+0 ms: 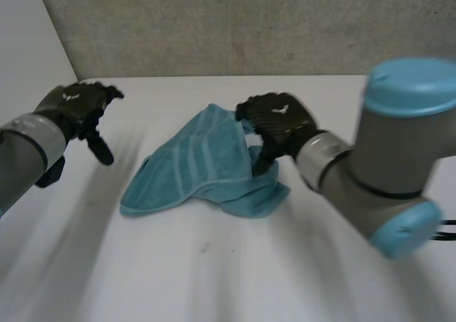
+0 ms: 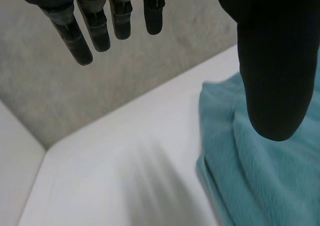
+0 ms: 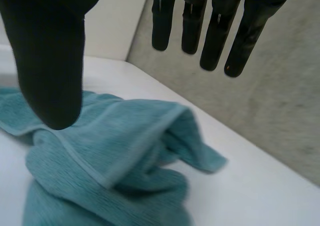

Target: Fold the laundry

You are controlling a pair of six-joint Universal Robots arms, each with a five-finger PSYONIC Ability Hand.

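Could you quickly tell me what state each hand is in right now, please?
Left hand: open, holding nothing, apart from the towel.
Right hand: open, holding nothing, over the towel.

Reads as a robotics lab or test cell rather than a home. A plain white table (image 1: 214, 279) carries a single crumpled teal towel (image 1: 192, 165). Behind it stands a grey speckled wall (image 1: 249, 23); its material cannot be told. A flat white panel (image 1: 28, 30) closes the table's left side. Two machine arms with grey joints reach over the table: left arm (image 1: 28, 147), and right arm (image 1: 399, 172) with light-blue caps.
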